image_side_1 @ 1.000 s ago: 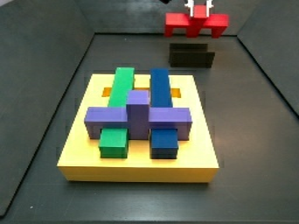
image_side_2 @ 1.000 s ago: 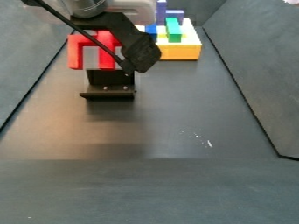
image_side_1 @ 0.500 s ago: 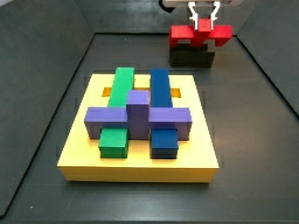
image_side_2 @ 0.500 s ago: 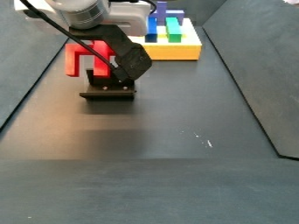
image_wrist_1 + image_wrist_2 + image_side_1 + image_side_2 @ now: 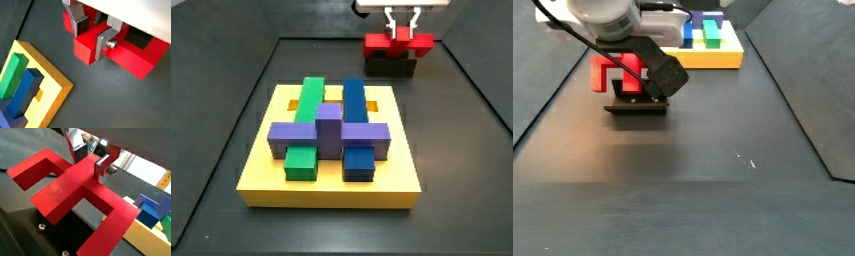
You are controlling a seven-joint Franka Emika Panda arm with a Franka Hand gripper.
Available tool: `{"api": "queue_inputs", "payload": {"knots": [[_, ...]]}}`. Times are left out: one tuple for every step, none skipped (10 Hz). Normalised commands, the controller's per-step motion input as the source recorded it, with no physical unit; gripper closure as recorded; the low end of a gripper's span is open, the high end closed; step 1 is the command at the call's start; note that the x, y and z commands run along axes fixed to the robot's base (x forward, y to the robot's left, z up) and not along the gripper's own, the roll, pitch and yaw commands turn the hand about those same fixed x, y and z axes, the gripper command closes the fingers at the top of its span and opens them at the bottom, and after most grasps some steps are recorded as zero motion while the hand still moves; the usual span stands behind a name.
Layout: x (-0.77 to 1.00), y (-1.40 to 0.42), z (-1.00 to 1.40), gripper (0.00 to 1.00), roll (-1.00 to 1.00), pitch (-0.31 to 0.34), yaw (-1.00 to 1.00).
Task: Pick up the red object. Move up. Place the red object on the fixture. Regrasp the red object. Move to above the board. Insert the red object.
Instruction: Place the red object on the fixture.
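The red object [image 5: 382, 44] is just above the black fixture [image 5: 389, 67] at the far end of the floor. It also shows in a side view [image 5: 609, 70] over the fixture [image 5: 637, 104]. My gripper [image 5: 402, 28] comes down from above and is shut on its central stem. In both wrist views the silver fingers [image 5: 107, 42] clamp the stem of the red object [image 5: 87, 50] from both sides, with the gripper [image 5: 91, 165] over the red object's crossbar [image 5: 73, 183]. The yellow board [image 5: 265, 160] lies apart from it, nearer the front.
The board carries green [image 5: 309, 95], blue [image 5: 354, 95] and purple [image 5: 329, 130] blocks. It shows behind the arm in a side view [image 5: 714, 58]. Dark walls enclose the floor on the left and right.
My gripper has come down with the red object, from well above the fixture to just above it. The board has not moved.
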Motion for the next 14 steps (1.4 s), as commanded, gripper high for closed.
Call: {"api": "queue_inputs", "payload": {"knots": [[0.00,0.00,-0.15,1.00,0.07,0.000,0.00],[0.00,0.00,-0.15,1.00,0.13,0.000,0.00],[-0.02,0.10,-0.12,1.00,0.16,0.009,-0.04],[0.00,0.18,-0.23,1.00,0.35,0.060,0.00],[0.00,0.12,-0.36,1.00,0.46,0.034,0.00],[0.00,0.00,-0.28,1.00,0.30,0.000,0.00],[0.00,-0.01,-0.21,1.00,0.13,0.000,0.00],[0.00,0.00,-0.27,1.00,0.04,-0.066,0.00],[0.00,0.00,-0.27,1.00,0.08,-0.046,0.00],[-0.03,0.00,-0.25,1.00,0.15,0.000,0.00],[-0.02,0.00,-0.34,1.00,0.15,-0.017,0.00],[0.00,0.00,-0.03,1.00,0.03,0.000,0.00],[0.00,0.00,0.00,1.00,0.00,0.000,0.00],[0.00,0.00,0.00,0.00,0.00,0.000,0.00]]}}
